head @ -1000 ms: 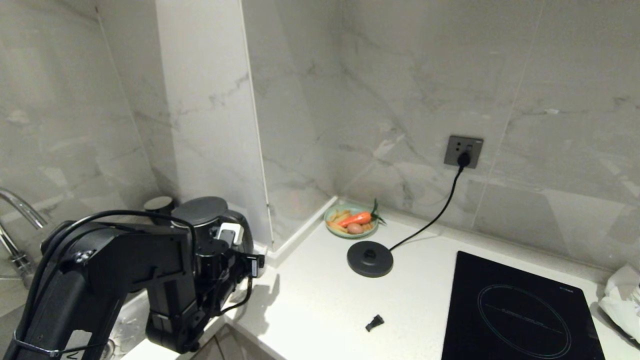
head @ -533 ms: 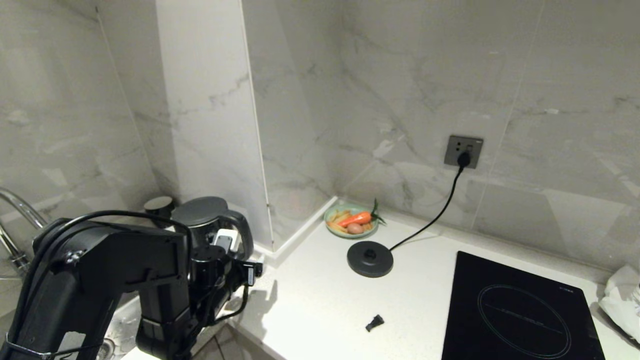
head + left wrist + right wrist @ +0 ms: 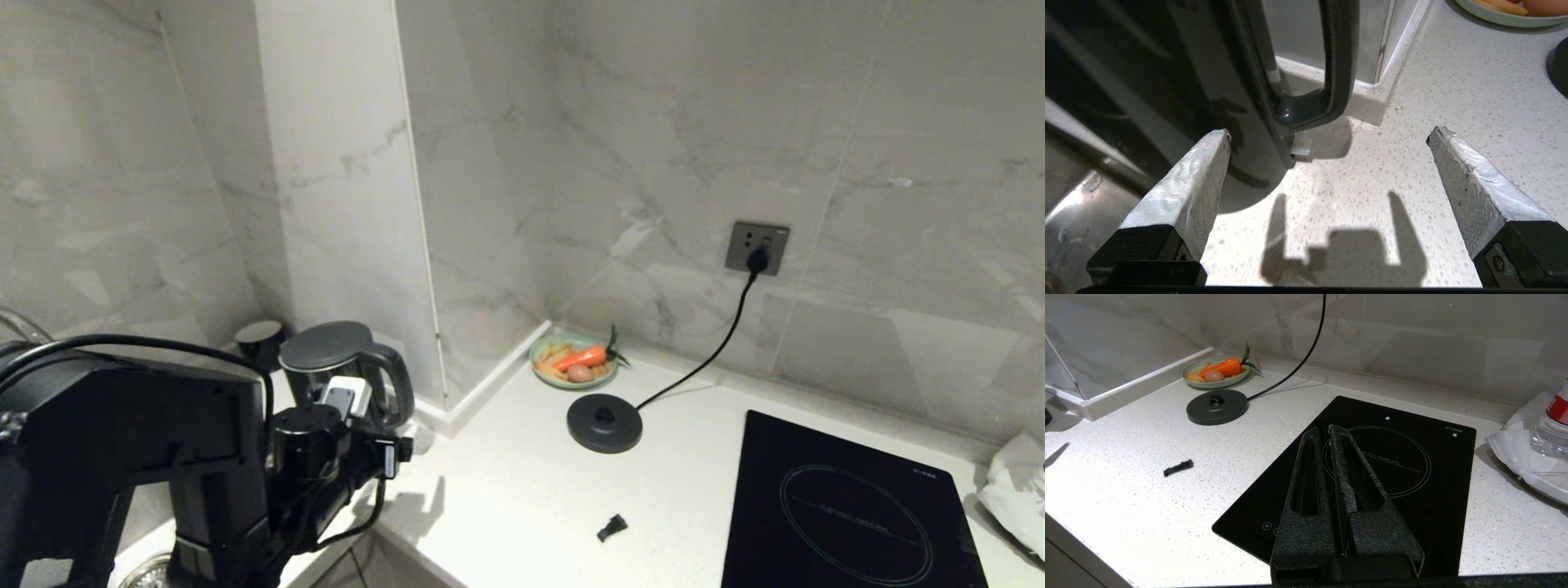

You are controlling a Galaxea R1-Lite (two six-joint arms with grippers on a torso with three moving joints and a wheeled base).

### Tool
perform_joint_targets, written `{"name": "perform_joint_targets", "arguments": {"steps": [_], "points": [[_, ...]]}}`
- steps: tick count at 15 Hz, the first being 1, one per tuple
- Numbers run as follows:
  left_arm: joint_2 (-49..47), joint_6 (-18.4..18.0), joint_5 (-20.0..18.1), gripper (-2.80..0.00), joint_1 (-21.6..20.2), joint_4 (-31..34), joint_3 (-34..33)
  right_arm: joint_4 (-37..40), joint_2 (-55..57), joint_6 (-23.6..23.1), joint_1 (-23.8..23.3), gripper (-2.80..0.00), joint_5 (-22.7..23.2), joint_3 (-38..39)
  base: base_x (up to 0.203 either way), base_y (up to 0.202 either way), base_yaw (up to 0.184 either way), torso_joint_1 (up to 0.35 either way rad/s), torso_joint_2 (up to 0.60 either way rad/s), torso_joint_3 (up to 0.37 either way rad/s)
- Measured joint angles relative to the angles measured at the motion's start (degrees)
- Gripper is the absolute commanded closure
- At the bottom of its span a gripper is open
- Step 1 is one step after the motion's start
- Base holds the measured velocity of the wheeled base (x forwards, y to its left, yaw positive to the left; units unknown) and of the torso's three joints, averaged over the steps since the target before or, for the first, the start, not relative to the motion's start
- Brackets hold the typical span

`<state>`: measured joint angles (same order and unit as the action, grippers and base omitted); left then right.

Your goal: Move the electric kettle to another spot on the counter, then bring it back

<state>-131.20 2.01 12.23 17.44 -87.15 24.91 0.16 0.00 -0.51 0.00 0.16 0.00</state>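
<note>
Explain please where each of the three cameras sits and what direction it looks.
Head view: high, looking down at the counter corner; left arm shows, electric kettle behind it.
Left wrist view: behind the open left gripper, facing the kettle's handle.
Right wrist view: behind the shut right gripper, over the induction hob.
Shared: kettle base and vegetable plate.
</note>
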Motion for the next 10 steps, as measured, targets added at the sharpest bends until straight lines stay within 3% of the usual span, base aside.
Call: {"name": "perform_joint_targets", "arguments": {"steps": [10], "points": [[19.05,2.81,-0.1,-2.8,0.57,0.0,-16.65,0.02,0.0,0.0,0.0,0.0,-0.02,0.0,0.0,0.0,0.0,0.0,0.0,0.0]]}}
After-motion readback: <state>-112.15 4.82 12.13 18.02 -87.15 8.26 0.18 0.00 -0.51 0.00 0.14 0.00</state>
